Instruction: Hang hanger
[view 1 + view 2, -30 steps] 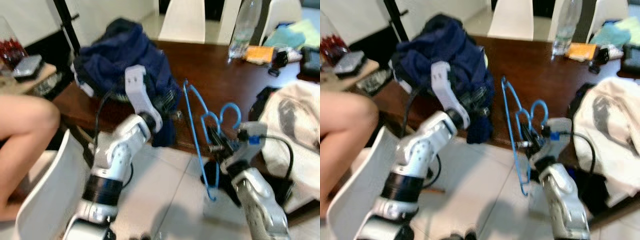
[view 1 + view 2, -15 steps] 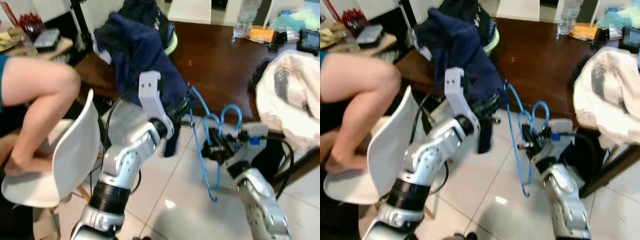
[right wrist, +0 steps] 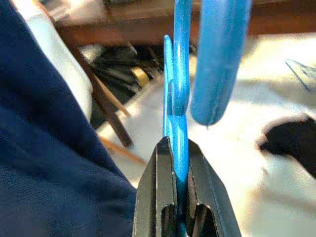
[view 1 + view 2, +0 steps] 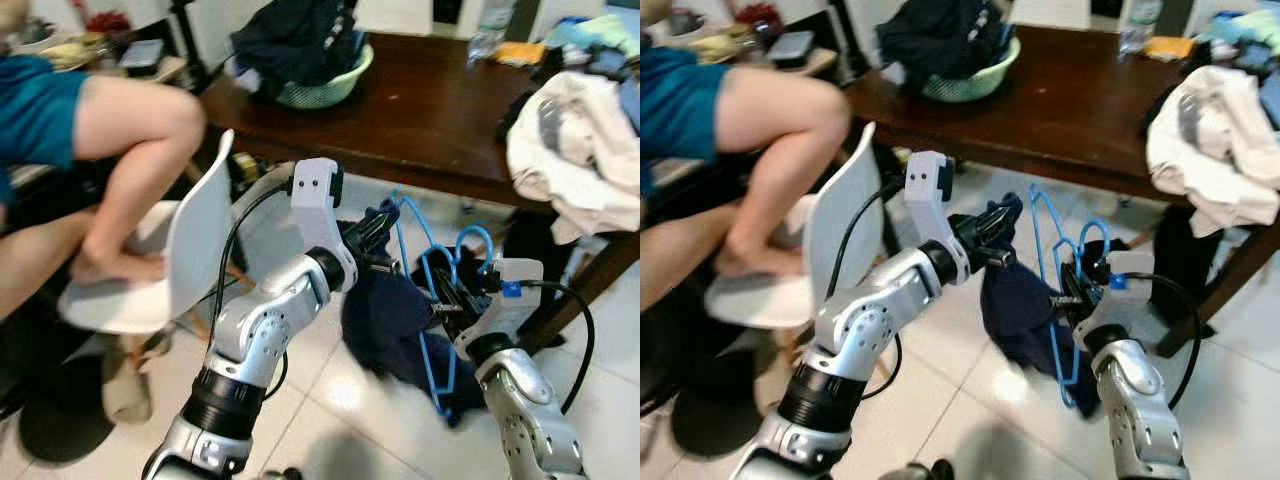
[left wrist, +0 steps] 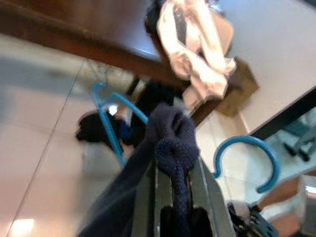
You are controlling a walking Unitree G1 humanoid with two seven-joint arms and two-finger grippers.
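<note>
Seated person (image 4: 110,130) on white chair (image 4: 195,250) at far left. Left gripper (image 4: 372,222) pinches navy garment (image 4: 390,320), which droops toward the floor. Right gripper (image 4: 447,300) clamps blue hanger (image 4: 432,290), w/ no garment on it. No rail in view; hanging not yet done. Green basket (image 4: 335,90) on table (image 4: 430,110) holds dark clothes.

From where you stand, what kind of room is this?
Probably a home dining area used for laundry: a dark wooden table, a green basket of clothes on it, and a white chair on tiled floor.
</note>
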